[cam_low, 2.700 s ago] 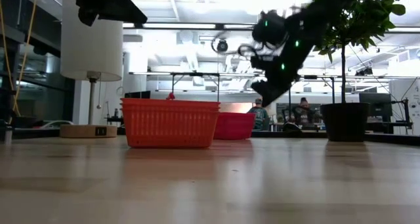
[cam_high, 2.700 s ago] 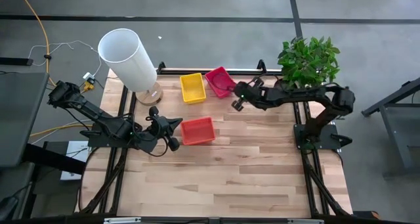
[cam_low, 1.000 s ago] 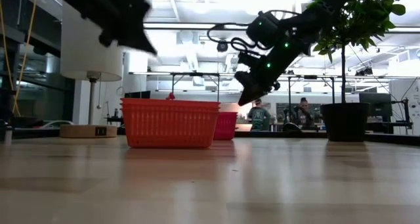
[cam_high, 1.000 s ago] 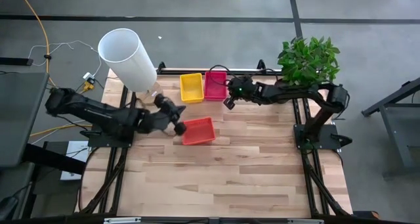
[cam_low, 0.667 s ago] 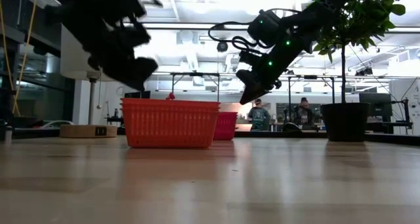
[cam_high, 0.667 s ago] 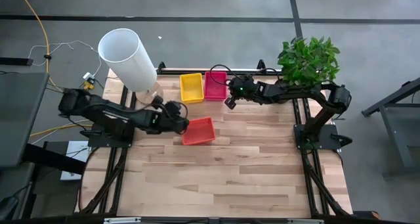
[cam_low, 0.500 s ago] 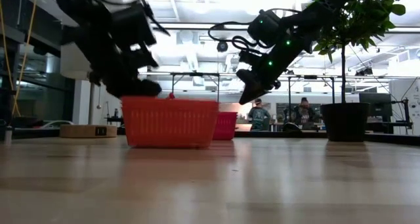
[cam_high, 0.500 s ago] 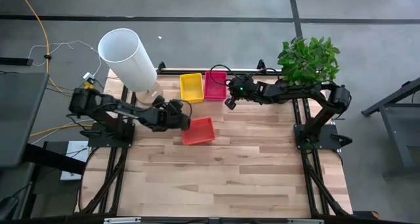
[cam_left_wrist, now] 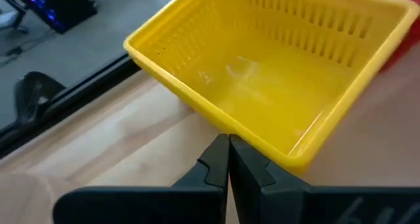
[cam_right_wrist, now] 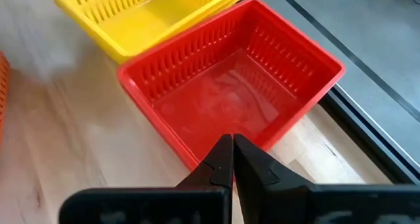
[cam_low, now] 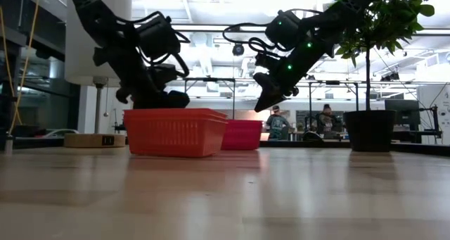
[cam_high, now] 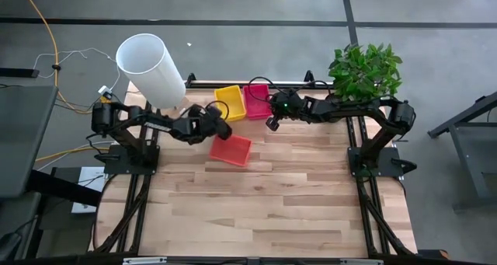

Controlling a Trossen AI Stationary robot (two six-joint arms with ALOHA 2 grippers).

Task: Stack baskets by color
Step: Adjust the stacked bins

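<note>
My left tool (cam_left_wrist: 228,147) is clenched empty at the yellow basket (cam_high: 230,102); my right tool (cam_right_wrist: 233,147), clenched empty, faces the magenta basket (cam_high: 257,99). The orange basket (cam_high: 231,149) sits nearer on the table (cam_high: 295,195). They look light, stiff and slippery; I'd pinch a rim.

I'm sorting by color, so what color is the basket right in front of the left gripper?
Yellow. The yellow basket shows best in the left wrist view.

An orange basket (cam_low: 174,132) sits before a magenta-red basket (cam_low: 242,134), with both grippers poised above them.
</note>
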